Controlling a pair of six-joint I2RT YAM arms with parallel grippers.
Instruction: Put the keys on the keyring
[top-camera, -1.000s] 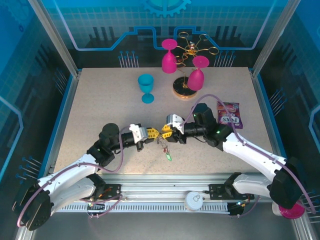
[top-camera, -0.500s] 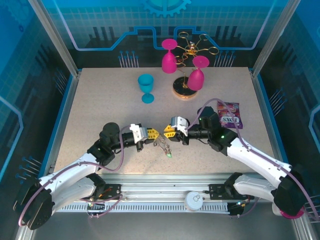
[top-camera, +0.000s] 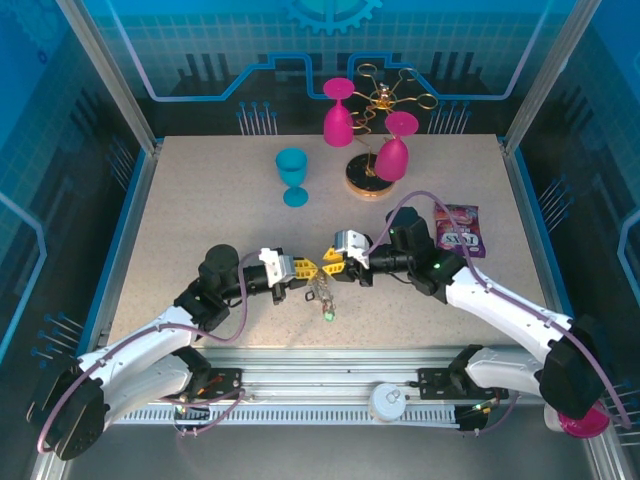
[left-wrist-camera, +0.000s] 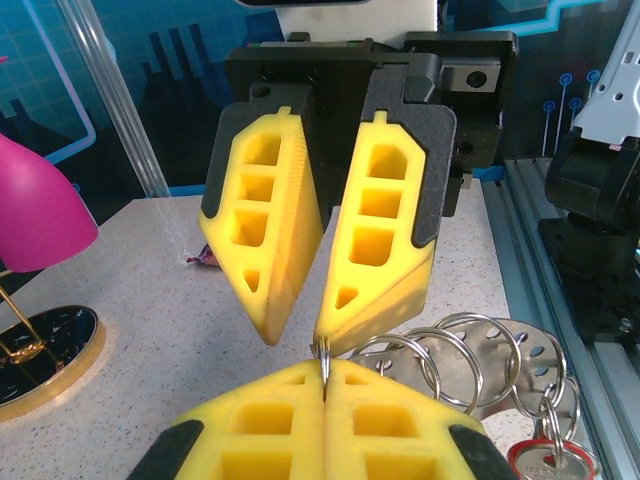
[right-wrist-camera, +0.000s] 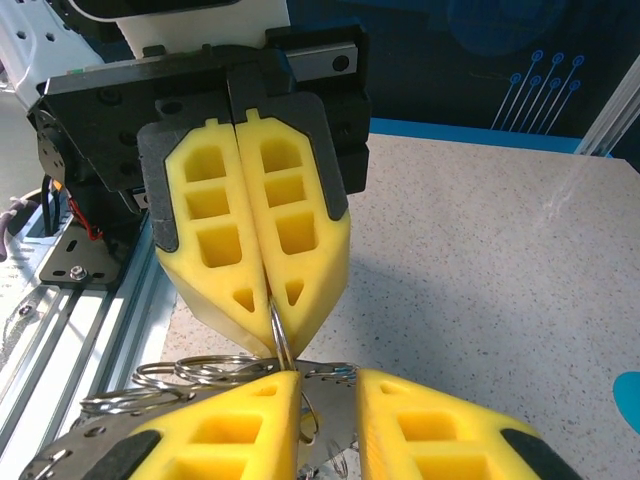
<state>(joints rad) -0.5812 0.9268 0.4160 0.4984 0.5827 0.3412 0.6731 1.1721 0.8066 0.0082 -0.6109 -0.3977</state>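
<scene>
- Left gripper (left-wrist-camera: 323, 375) clamps tight on the keyring (right-wrist-camera: 279, 335), its wire upright, edge-on.
- Right gripper (right-wrist-camera: 325, 382) faces it tip-to-tip, jaws narrowly apart; whether they pinch a key is unclear.
- Keys (top-camera: 326, 302) dangle beneath.

Left tool (top-camera: 311, 269) closed, right tool (top-camera: 330, 264) ajar

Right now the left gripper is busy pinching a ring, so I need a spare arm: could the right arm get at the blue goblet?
Probably yes: only bare table lies between the right gripper and the blue goblet.
</scene>
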